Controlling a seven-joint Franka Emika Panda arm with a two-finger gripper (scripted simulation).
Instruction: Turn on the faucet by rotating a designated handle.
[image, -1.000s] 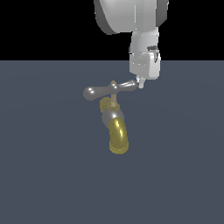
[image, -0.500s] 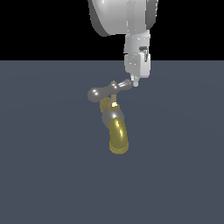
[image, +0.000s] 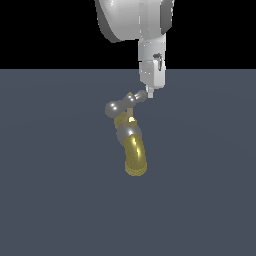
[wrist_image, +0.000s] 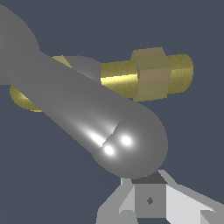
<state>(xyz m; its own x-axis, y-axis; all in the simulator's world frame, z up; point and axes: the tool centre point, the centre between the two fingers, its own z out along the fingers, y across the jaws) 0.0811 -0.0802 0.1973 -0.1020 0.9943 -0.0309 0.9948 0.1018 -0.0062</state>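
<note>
The faucet (image: 135, 156) stands on the dark floor with its curved gold spout pointing toward the camera, under a silver-grey collar (image: 127, 132). The handle (image: 122, 104), a silver bar with rounded ends, sits on top and is turned at a slant. My gripper (image: 148, 94) hangs from above, shut and empty, with its tips against the handle's end on the exterior view's right. In the wrist view the handle's rounded end (wrist_image: 131, 140) fills the frame right in front of my gripper (wrist_image: 148, 199), with the brass stem and hex nut (wrist_image: 146, 78) behind it.
A flat dark blue-grey floor (image: 210, 190) surrounds the faucet. No other objects show.
My gripper has moved toward the exterior view's left, pushing the handle's end with it. The bar has turned from nearly level across the view to a clear slant.
</note>
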